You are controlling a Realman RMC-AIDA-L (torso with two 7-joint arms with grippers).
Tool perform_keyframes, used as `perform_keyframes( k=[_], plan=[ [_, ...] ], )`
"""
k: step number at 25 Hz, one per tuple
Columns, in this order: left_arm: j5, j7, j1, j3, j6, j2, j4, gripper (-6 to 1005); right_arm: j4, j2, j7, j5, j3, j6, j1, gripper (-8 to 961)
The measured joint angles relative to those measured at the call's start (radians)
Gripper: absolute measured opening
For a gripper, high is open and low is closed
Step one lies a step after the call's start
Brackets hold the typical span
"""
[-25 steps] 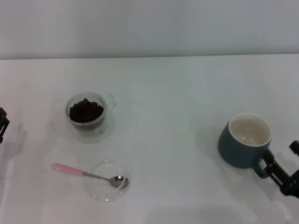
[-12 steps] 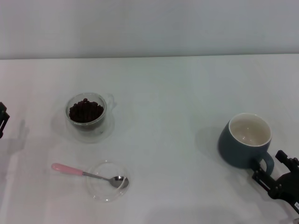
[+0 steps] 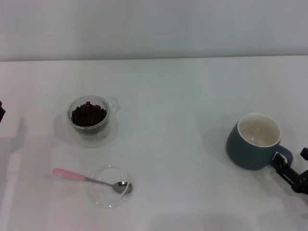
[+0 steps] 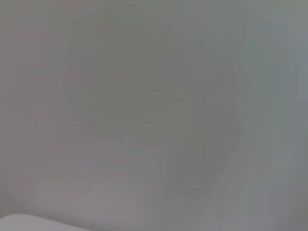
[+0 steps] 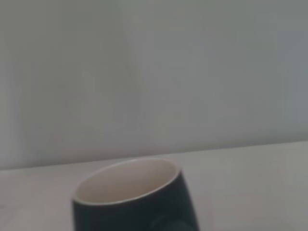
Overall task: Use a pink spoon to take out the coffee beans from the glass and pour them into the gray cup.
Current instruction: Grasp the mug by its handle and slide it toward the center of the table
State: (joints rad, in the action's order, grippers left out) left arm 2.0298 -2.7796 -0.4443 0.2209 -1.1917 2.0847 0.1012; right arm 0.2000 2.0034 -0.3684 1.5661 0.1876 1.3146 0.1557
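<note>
The glass stands at the left of the white table, filled with dark coffee beans. The pink spoon lies nearer me, its silver bowl resting in a flat clear dish. The gray cup stands upright at the right, empty, with its handle turned toward my right gripper, which is right at the handle by the frame's lower right edge. The cup also shows in the right wrist view. My left gripper barely shows at the far left edge.
The white table runs back to a plain grey wall. The left wrist view shows only blank grey surface.
My right gripper has moved toward the right edge. The gray cup has shifted slightly right and its handle has turned more to the right. My left gripper has drawn further off the left edge.
</note>
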Motion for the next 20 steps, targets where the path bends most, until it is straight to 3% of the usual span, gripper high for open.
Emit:
perform_keyframes(
  k=[6, 20],
  plan=[
    [0.009, 0.000, -0.007, 0.000, -0.002, -0.001, -0.002, 797, -0.020, 0.000, -0.002, 0.000, -0.076, -0.043, 0.023, 863],
    [0.043, 0.000, -0.009, 0.000, -0.002, -0.001, -0.003, 795, -0.033, 0.003, -0.002, 0.005, -0.104, -0.081, 0.114, 861]
  ],
)
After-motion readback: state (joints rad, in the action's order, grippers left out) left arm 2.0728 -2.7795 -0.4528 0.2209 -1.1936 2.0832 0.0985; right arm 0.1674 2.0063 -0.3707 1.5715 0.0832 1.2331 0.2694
